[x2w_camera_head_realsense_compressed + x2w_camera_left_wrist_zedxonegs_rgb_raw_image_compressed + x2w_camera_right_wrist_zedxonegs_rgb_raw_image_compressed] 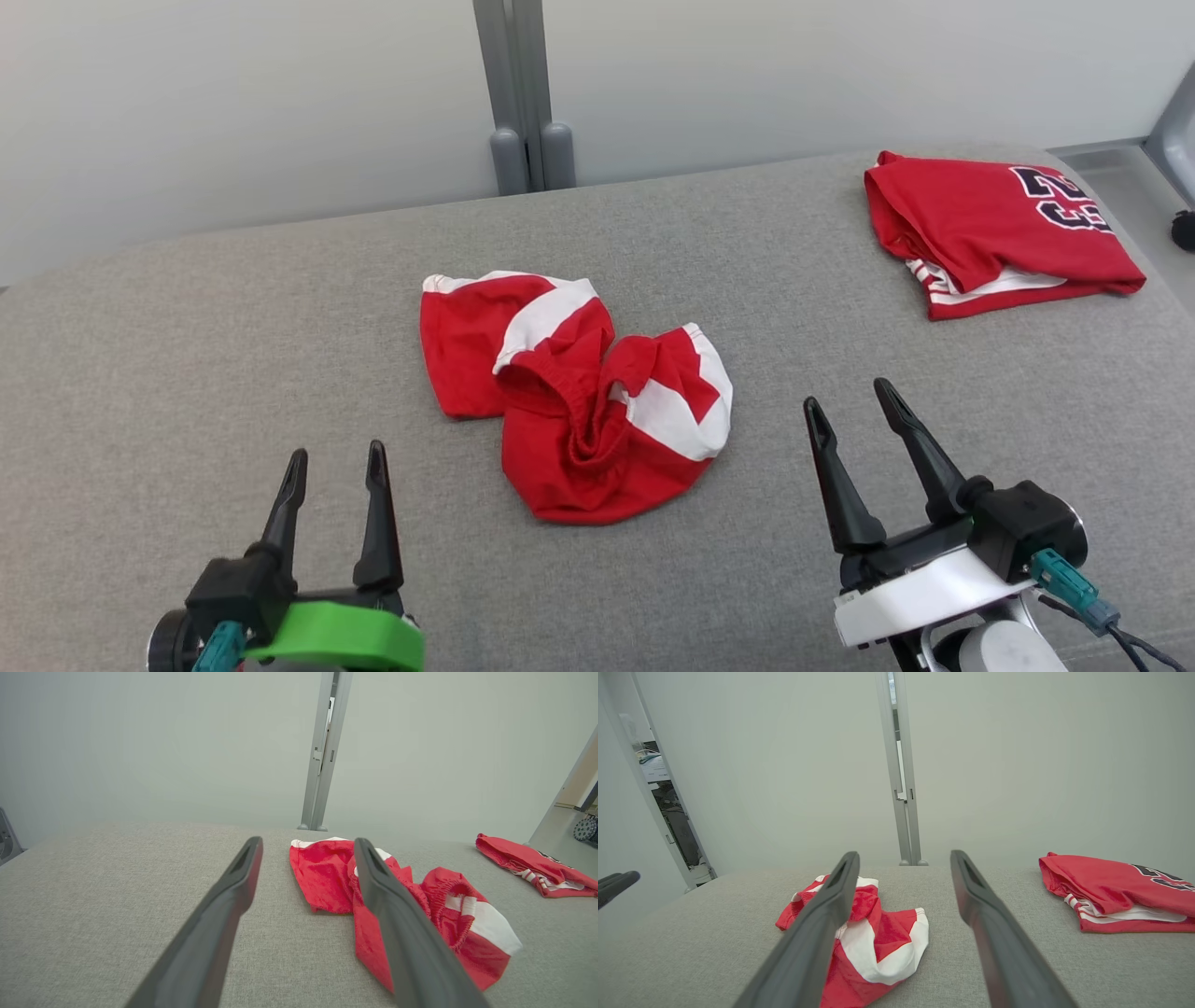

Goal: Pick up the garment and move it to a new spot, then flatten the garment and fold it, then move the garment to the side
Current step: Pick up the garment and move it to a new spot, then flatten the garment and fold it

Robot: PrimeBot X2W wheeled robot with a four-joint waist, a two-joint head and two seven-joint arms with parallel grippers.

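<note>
A folded red jersey [990,233] with dark numerals lies at the upper right of the frame on the grey worktop [233,373]. Top centre, a grey post [509,84] rises against the pale wall [233,93] — two rounded feet at its base.

Two red garments are on one grey fabric surface [187,355]: one crumpled red-and-white garment [579,411] and one folded jersey [990,233] with a dark number on it. There are two hands, the left hand [336,455] and the right hand [850,397], each with two long dark fingers [378,523], four fingers in all. The wrists carry one green collar [345,635] on the left and one white collar [924,593] on the right, plus one teal connector [1064,577] apiece, two together. Behind stands one grey post [523,93], with two rounded stubs [509,159] at its foot.
</note>
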